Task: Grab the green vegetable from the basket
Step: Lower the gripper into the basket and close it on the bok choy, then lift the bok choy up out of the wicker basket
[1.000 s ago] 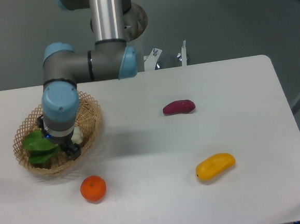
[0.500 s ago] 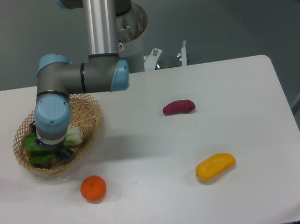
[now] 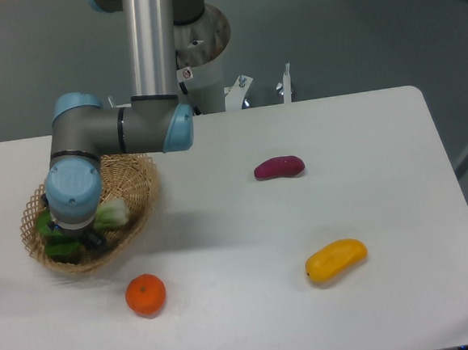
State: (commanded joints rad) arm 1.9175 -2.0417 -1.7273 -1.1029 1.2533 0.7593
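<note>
The green vegetable [image 3: 114, 212] lies in the oval tan wicker basket [image 3: 141, 178] at the table's left. Its pale stem end shows to the right of the arm's wrist, and dark green leaves show at the left and below. My gripper [image 3: 78, 238] points down at a tilt into the basket, right over the middle of the vegetable. The blue-capped wrist hides most of the gripper. Only dark bits of its fingers [image 3: 95, 239] show among the leaves, so I cannot tell how the jaws stand or whether they touch the vegetable.
An orange [image 3: 145, 295] sits on the table just in front of the basket. A purple oblong vegetable [image 3: 279, 167] lies mid-table and a yellow oblong vegetable [image 3: 336, 260] lies front right. The arm's forearm runs above the basket's back rim.
The wrist and gripper have moved left over the basket and now cover more of the green leaves. The vegetable's stem end shows more to the right.
</note>
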